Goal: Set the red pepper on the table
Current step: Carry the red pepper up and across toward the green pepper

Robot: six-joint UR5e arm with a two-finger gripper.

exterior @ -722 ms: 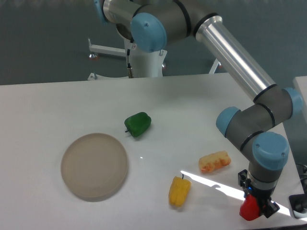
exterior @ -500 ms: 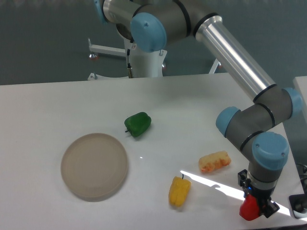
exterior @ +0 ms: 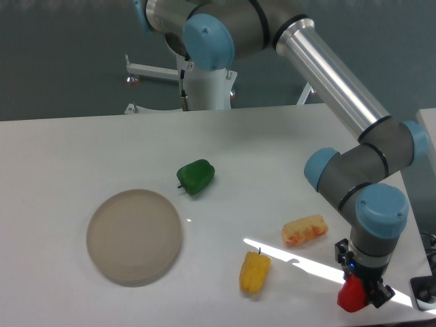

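The red pepper [exterior: 352, 297] is a small glossy red shape at the front right corner of the white table [exterior: 82, 150]. My gripper [exterior: 362, 293] points straight down onto it and is shut on it; the fingers are mostly hidden by the wrist and the pepper. I cannot tell whether the pepper touches the tabletop or hangs just above it.
A green bell pepper [exterior: 195, 176] lies mid-table. A round beige plate [exterior: 134, 236] sits at the front left. A yellow pepper [exterior: 254, 272] and an orange-yellow food piece [exterior: 304, 230] lie left of the gripper. The table's right edge is close to the gripper.
The arm and gripper have shifted slightly to the left with the red pepper. The other objects have not moved.
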